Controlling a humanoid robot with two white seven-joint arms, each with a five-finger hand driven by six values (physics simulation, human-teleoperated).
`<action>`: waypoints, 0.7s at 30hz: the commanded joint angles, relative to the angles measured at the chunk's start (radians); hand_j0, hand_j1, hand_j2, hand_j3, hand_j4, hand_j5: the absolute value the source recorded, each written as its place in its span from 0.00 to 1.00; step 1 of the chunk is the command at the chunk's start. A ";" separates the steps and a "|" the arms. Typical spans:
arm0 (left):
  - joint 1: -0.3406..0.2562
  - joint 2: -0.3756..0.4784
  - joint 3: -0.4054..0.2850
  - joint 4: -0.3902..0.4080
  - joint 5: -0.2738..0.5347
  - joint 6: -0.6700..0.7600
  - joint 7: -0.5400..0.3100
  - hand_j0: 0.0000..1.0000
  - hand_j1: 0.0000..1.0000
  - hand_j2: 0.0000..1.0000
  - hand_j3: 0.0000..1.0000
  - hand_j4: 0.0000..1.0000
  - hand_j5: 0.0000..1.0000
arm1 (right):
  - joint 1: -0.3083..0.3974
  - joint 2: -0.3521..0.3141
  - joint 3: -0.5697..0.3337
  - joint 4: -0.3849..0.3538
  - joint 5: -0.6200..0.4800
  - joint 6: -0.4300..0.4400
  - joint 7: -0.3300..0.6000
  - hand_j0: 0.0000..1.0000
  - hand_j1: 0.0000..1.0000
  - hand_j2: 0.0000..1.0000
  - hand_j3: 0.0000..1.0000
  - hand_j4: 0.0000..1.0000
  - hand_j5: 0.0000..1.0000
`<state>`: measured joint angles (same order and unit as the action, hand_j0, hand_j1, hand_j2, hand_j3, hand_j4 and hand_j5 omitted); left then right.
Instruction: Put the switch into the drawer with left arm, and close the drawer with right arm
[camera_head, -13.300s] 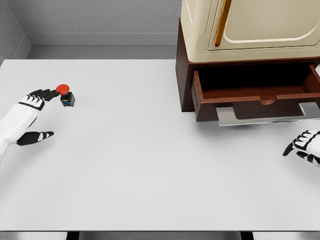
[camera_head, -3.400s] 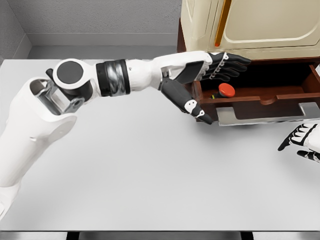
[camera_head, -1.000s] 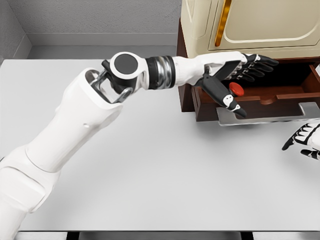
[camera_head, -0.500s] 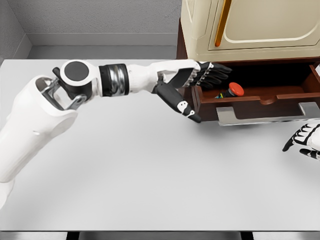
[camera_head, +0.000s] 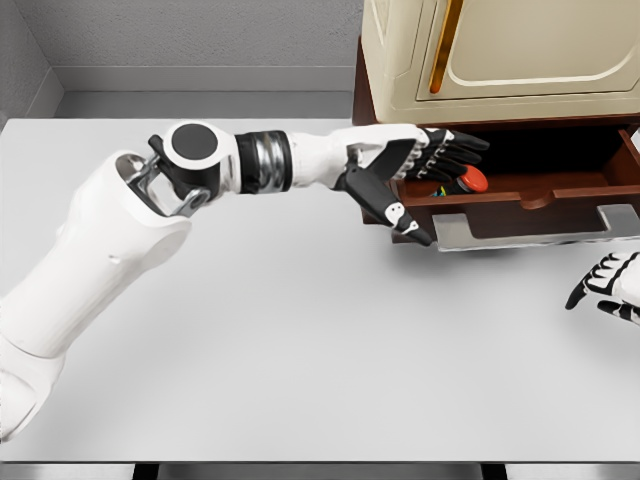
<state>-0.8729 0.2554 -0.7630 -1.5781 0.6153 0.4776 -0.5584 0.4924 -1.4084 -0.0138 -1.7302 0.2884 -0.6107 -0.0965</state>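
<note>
Inside brown drawer (camera_head: 560, 192) | round red switch (camera_head: 472, 180) | left hand (camera_head: 425, 160) spread

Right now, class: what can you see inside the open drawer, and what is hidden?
Inside the drawer lies the switch, its red cap showing. The left hand, fingers spread, covers part of its body and the drawer's left end.

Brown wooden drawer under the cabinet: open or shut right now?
Open. The brown wooden drawer stands pulled out over the white table, its inside visible, with the red-capped switch lying in it.
</note>
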 joint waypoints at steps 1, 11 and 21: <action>-0.002 -0.027 -0.001 0.024 -0.005 -0.001 0.000 1.00 1.00 1.00 1.00 1.00 1.00 | 0.000 -0.007 0.005 0.000 -0.006 0.000 -0.002 0.55 0.55 0.55 0.55 0.55 0.55; -0.012 -0.104 -0.001 0.078 -0.054 -0.004 0.000 1.00 1.00 1.00 1.00 1.00 1.00 | 0.000 -0.011 0.012 0.000 -0.006 0.000 -0.002 0.55 0.55 0.55 0.55 0.55 0.55; -0.028 -0.096 0.024 0.007 -0.051 -0.005 0.000 1.00 1.00 1.00 1.00 1.00 1.00 | 0.000 -0.044 0.018 0.009 -0.021 0.000 -0.003 0.55 0.55 0.55 0.55 0.55 0.55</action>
<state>-0.8974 0.1446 -0.7523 -1.5256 0.5540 0.4729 -0.5584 0.4924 -1.4397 0.0046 -1.7230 0.2767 -0.6106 -0.0998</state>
